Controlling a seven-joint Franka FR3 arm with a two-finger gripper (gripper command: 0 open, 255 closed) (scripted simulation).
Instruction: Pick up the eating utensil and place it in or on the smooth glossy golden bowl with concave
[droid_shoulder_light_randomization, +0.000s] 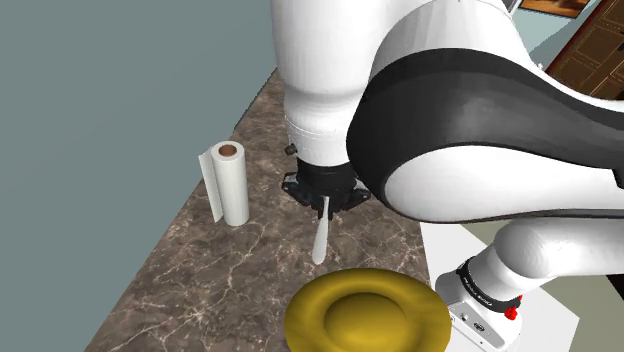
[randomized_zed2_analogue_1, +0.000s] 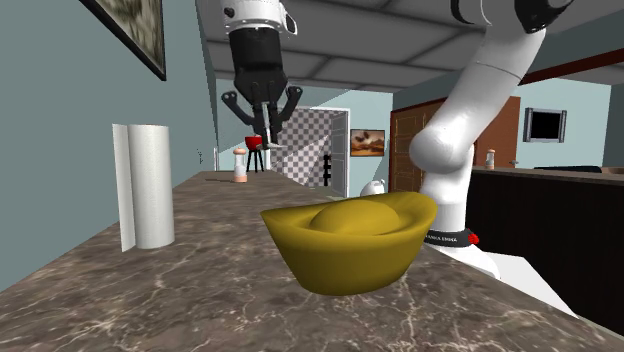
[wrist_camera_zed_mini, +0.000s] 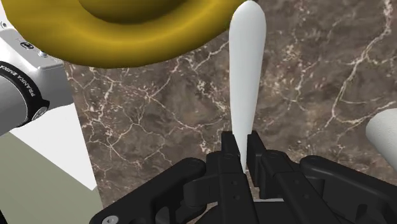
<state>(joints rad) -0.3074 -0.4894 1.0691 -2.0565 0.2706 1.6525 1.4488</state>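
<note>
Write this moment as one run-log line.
gripper: shut on utensil | utensil: white, sticks out roughly level from gripper | bowl: golden, on counter, utensil not yet in it

Golden bowl (droid_shoulder_light_randomization: 310, 300) cut off by lower edge (shoulder view).

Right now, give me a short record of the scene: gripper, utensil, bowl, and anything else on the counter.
gripper: shut on one end of the utensil
utensil: plain white, long, sticking out roughly level from the fingers, beside the bowl, not yet in it
bowl: glossy gold, raised centre, sitting on the counter
counter: dark veined marble
other: white paper towel roll, upright, apart from the bowl
</note>
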